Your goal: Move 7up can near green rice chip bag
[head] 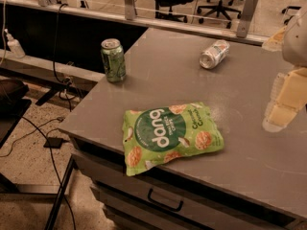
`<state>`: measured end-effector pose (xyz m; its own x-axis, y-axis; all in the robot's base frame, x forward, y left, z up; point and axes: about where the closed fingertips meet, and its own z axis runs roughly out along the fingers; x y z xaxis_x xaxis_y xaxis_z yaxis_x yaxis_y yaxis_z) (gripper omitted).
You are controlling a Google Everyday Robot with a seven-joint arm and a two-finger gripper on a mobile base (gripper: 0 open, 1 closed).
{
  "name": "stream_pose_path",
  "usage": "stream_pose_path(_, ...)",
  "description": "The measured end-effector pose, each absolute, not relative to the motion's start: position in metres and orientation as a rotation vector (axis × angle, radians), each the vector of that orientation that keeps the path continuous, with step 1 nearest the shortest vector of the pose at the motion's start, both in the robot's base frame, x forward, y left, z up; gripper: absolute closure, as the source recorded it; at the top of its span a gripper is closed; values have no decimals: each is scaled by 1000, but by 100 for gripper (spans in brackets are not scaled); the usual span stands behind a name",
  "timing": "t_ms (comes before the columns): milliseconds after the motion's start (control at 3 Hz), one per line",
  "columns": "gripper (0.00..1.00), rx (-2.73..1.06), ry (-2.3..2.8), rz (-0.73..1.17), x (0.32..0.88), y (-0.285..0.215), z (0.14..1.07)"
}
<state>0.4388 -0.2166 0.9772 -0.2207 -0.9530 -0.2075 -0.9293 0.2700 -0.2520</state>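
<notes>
A 7up can (214,54) lies on its side near the far edge of a grey desk (249,147), one shiny end turned toward the front-left. The robot's gripper (283,104) hangs over the desk's right edge, well apart from the can, which sits farther back and to the left of it; the gripper is fully open, and nothing touches it. A green rice chip bag (170,135) rests flat at the front edge, one corner overhanging a drawer (165,200). A darker green can (113,60) stands upright by the far-left corner. Office chairs (218,1) stand beyond the desk.
</notes>
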Motion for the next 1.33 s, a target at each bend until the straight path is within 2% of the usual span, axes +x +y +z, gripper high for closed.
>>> stream_pose_path(333, 0, -1719, 2224, -112, 440, -217, 978)
stream_pose_path(667, 0, -1717, 2195, -206, 467, -228, 977)
stream_pose_path(1000, 0, -1746, 2063, -387, 528, -253, 986)
stream_pose_path(1333, 0, -1785, 2013, -416, 534, -254, 988)
